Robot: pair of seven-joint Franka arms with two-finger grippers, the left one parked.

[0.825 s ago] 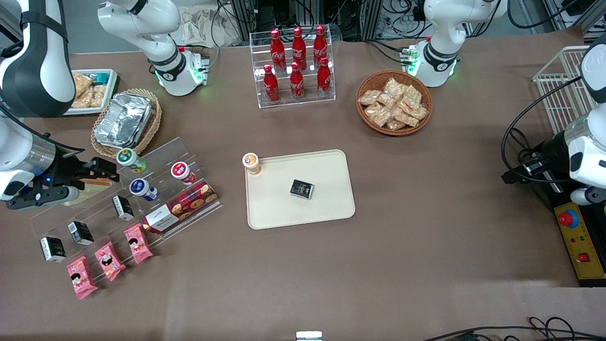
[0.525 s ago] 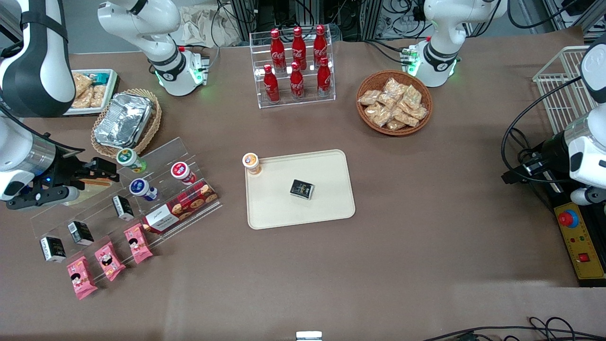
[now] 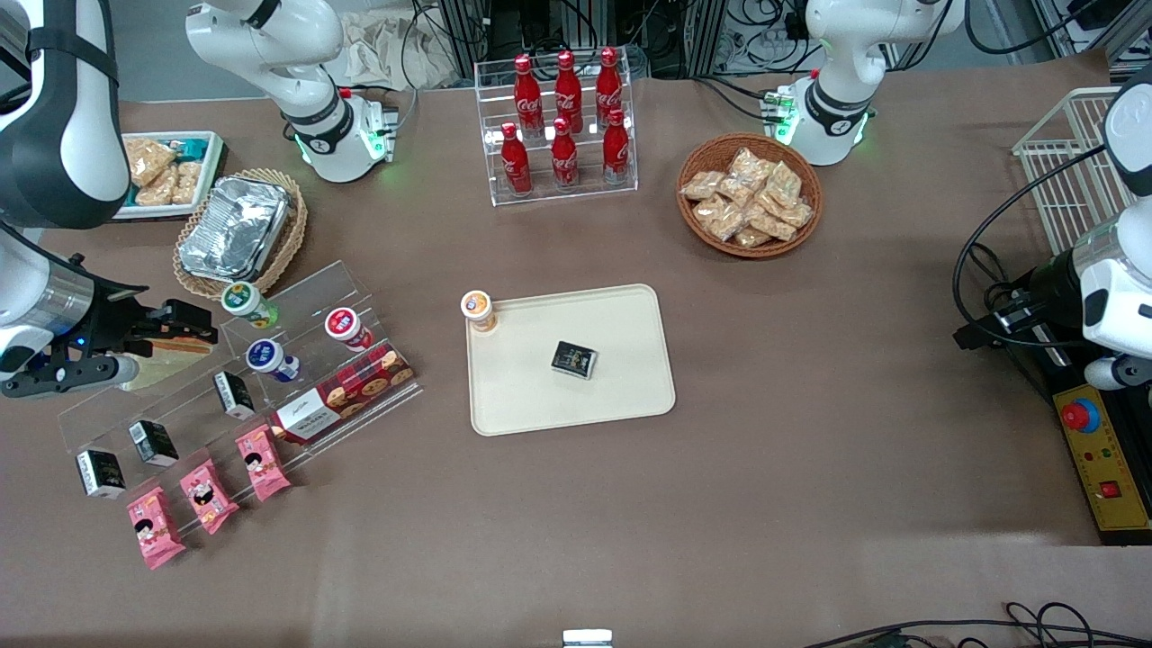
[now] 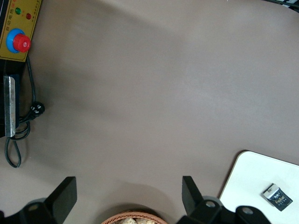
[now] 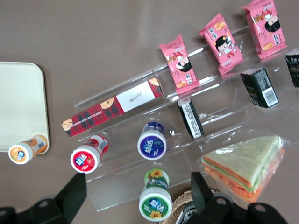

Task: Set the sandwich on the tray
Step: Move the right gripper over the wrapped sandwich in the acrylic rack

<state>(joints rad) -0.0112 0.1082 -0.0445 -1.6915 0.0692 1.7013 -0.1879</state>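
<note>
The sandwich [image 5: 245, 163] is a triangular wedge in clear wrap with orange and green filling. It lies on the clear acrylic stand [image 5: 140, 140]. In the front view only a strip of the sandwich [image 3: 183, 344] shows under the arm. My right gripper [image 5: 138, 186] hovers open above the stand's upper step. A green-capped bottle [image 5: 155, 201] shows between its fingers, and the sandwich lies just outside one finger [image 5: 202, 189]. In the front view the gripper [image 3: 191, 320] is at the working arm's end of the table. The cream tray [image 3: 576, 400] lies at mid-table, well apart from the gripper.
On the tray are a small black packet [image 3: 574, 359] and an orange-capped bottle [image 3: 478, 309] at its corner. The stand holds bottles, a plaid cookie box [image 3: 342, 393], black packets and pink snack packs [image 3: 208, 494]. A foil container [image 3: 234, 228] in a wicker basket sits close by.
The right arm and its gripper have shifted slightly toward the working arm's end of the table. Nothing else has moved.
</note>
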